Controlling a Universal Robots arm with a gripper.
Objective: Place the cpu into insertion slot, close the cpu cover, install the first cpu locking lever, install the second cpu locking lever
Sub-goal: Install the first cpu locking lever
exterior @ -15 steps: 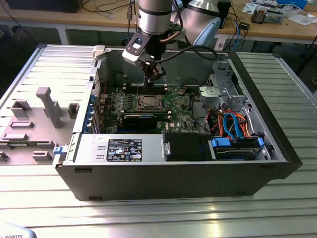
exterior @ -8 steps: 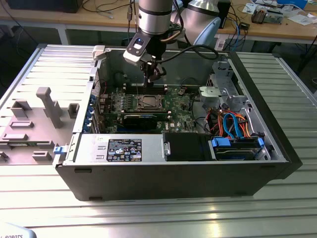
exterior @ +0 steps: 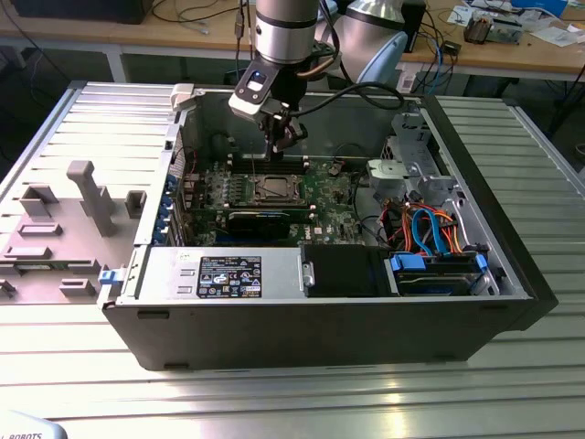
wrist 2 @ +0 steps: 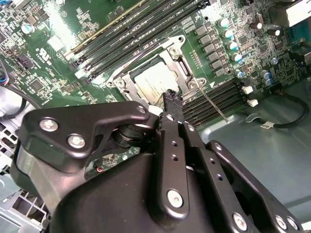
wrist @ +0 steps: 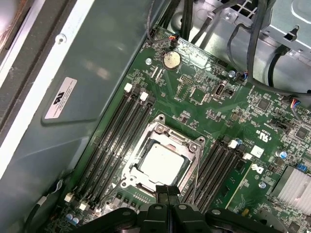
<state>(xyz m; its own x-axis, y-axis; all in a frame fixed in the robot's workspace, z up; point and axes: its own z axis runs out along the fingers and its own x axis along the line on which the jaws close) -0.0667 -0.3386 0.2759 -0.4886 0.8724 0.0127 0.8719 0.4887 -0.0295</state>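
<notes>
We log the flat square silver-grey cpu (wrist: 163,162) seated in the metal-edged insertion slot (wrist: 142,173), mid-board on the green motherboard (wrist: 214,111). The thin silvery cpu cover (wrist: 192,145) lies flat around it. The black gripper (wrist: 167,190) hangs above the cover's edge, fingers pressed together and holding nothing.

The black tool (wrist 2: 172,98), fingers together, hangs with its tip over one edge of the cpu (wrist 2: 154,80). The cpu lies flat mid-motherboard (wrist 2: 53,53), the silvery cover (wrist 2: 181,62) framing it. Memory slots (wrist 2: 126,34) run along both sides; a thin lever (wrist 2: 214,104) angles outward.
</notes>
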